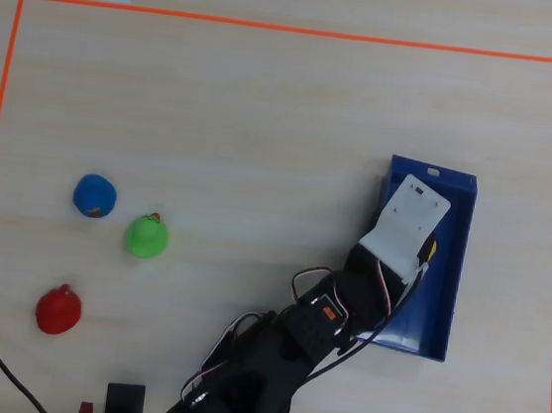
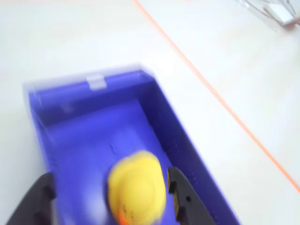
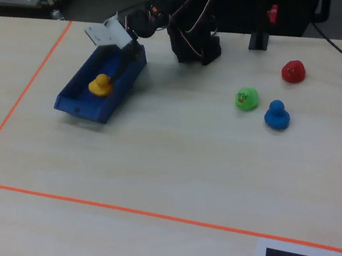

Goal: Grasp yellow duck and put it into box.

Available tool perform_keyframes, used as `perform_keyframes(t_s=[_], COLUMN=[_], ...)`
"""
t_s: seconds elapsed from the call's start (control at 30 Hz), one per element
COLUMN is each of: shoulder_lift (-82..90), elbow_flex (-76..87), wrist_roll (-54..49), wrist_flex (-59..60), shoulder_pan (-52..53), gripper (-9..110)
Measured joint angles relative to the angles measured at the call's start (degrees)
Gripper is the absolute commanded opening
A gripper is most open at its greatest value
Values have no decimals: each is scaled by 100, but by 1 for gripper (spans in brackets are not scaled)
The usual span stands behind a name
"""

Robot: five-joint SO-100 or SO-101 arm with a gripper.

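Looking down in the overhead view, the arm's white wrist block hides part of the box (image 1: 446,286); only a sliver of the yellow duck (image 1: 432,250) shows inside it. In the wrist view, the gripper (image 2: 110,194) stands wide open, its dark fingers either side of the duck above the box floor. In the fixed view, the duck sits inside the box, while the green duck (image 3: 246,98), red duck (image 3: 293,71) and blue duck (image 3: 277,115) lie well apart from the box. No writing is legible.

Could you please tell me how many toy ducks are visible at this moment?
4: the yellow duck inside the box; the green duck, blue duck and red duck clustered on the table.
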Motion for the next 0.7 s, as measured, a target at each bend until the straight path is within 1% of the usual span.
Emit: perform_keyframes(t_s=[0.07, 0.1, 0.2, 0.3, 0.4, 0.5, 0.63, 0.7], shoulder_lift=[176, 308, 782, 1406, 2162, 2856, 3568, 3683], elbow_flex=[-817, -1371, -2751, -3480, -3472, -2795, -1512, -932], wrist_roll=[554, 914, 2030, 3006, 3656, 3876, 3955, 3990], wrist_flex=[782, 1406, 3023, 4412, 5616, 6451, 7216, 7348], shoulder_pan=[-343, -563, -1301, -2109, -2883, -3480, -3937, -4140], gripper=[6, 3, 0, 0, 0, 0, 0, 0])
